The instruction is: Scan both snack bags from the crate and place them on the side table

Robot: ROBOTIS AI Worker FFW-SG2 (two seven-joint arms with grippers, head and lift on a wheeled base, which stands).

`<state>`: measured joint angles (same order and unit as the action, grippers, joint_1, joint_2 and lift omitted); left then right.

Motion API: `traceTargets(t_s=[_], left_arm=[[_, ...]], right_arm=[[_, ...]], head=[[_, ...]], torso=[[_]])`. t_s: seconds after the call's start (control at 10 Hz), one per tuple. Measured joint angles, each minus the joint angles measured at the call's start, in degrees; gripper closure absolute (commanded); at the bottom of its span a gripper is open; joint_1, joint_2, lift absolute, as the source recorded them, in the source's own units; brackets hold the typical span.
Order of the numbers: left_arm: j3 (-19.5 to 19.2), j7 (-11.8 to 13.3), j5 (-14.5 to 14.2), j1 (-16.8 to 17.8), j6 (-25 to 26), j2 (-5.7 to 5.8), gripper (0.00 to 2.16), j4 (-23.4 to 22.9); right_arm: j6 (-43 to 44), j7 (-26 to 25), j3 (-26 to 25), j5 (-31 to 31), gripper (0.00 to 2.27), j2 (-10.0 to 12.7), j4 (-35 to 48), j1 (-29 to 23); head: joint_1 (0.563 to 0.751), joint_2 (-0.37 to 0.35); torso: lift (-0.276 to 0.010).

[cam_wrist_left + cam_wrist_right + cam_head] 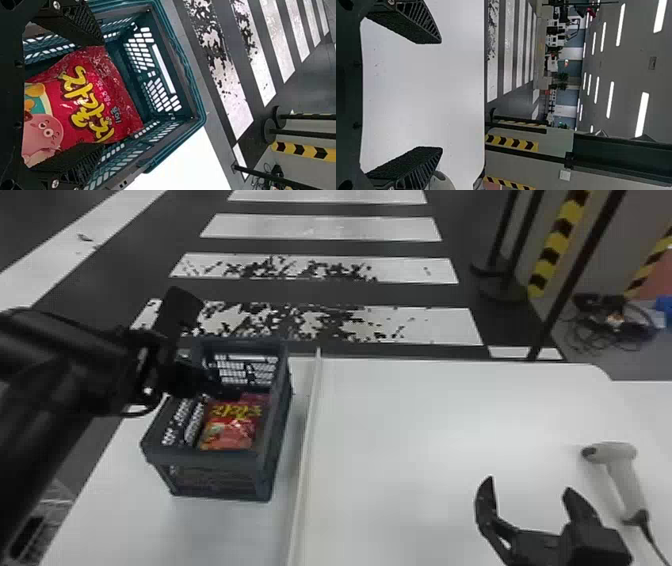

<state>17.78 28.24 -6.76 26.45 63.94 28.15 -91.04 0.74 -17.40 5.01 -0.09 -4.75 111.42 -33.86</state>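
Red snack bag (pixel 232 427) inside the crate (pixel 210 457)

At the crate's left, the left gripper (pixel 182 380) reaches in, jaws apart on either side of the glossy, crinkled bag with yellow lettering and a pink cartoon face. A gap separates bag from far wall. Just beside the crate's right wall runs a pale ridge (pixel 306 430); well right, the right gripper (pixel 529 485) hangs spread near the scanner (pixel 622 477).

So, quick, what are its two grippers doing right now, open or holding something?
Left gripper: open, its fingers spread about a red snack bag in the crate.
Right gripper: open and empty, above the white table.
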Motion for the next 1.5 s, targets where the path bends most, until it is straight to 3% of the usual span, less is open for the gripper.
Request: traceTargets(t_s=[0.2,0.5,0.7,0.9,1.0,1.5], left_arm=[[2.7,1.7,1.9,1.7,-0.1,-0.34,0.10,2.4],[7.6,3.9,5.4,4.7,-0.2,-1.99,0.10,7.0],[8.9,6.4,7.8,5.3,-0.2,-2.97,0.12,8.8],[6.5,11.5,16.9,4.5,-0.3,-6.64,0.12,10.5],[6.2,11.9,18.6,4.2,-0.7,-7.34,0.12,11.4],[5.7,12.9,19.2,3.3,-2.2,-7.50,0.12,14.2]], right_arm=[[0.0,0.0,0.0,0.0,0.03,-0.1,-0.2,0.1],[0.0,0.0,-0.1,-0.1,0.03,-0.1,-0.4,0.0],[0.2,0.0,-0.1,-0.1,0.03,-0.1,-0.6,0.0],[0.2,0.0,-0.1,-0.1,0.03,-0.2,-0.8,0.1],[0.2,0.0,-0.1,-0.2,0.03,-0.2,-1.0,0.2],[0.2,0.0,0.5,-0.6,0.03,-0.7,-2.3,1.6]], head=[[0.695,0.019],[0.695,0.002],[0.695,-0.005],[0.695,-0.010],[0.695,-0.006],[0.695,0.006]], torso=[[-0.095],[-0.095],[-0.095],[-0.095],[-0.095],[-0.095]])
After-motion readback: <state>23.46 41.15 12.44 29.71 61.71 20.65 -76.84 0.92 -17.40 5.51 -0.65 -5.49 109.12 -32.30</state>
